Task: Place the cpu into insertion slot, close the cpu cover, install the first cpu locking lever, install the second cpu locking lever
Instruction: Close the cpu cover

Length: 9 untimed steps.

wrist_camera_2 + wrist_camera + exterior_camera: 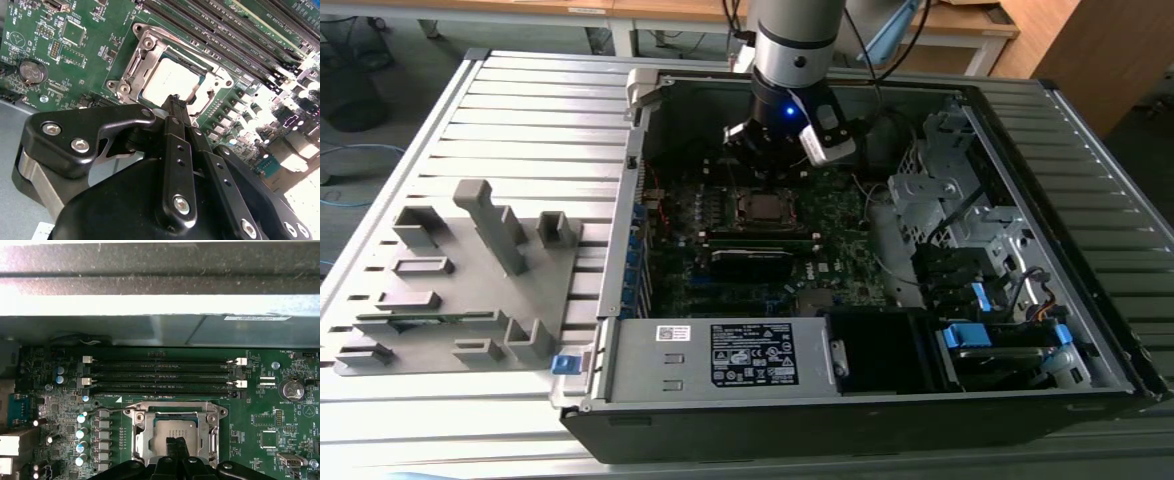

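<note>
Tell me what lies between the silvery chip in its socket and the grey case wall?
In the first wrist view, long black memory slots lie side by side between the cpu and the case wall.

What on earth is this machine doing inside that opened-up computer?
A robot arm's black gripper, shut and holding nothing, hangs just above the small silvery-grey square cpu. The chip already sits in the square insertion slot on the dark green circuit board. The thin silvery metal cpu cover looks folded down around it.
</note>
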### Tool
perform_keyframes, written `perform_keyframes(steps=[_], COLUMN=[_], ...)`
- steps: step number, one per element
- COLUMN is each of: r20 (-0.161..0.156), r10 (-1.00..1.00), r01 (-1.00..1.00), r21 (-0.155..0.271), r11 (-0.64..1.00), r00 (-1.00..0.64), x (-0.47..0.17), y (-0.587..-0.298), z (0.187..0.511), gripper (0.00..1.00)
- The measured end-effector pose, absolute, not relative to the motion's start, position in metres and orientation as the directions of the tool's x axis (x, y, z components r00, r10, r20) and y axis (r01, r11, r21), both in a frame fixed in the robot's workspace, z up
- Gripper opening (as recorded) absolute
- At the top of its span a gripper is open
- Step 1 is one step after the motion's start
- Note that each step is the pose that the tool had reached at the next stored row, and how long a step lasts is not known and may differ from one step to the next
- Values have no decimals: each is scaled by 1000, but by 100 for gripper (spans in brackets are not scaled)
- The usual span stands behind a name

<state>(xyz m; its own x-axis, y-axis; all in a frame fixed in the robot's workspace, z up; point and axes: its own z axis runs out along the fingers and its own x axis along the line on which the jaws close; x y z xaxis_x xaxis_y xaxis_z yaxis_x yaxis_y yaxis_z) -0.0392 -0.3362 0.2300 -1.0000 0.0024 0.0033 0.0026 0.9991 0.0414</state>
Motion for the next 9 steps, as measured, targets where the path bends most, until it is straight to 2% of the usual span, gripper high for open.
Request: perform_keyframes(steps=[9], r20=[3], r10=[3], r01=[3], r21=[40], r11=[999], r00=[-1000], x=[-41], y=[-336], z=[230], gripper=[11])
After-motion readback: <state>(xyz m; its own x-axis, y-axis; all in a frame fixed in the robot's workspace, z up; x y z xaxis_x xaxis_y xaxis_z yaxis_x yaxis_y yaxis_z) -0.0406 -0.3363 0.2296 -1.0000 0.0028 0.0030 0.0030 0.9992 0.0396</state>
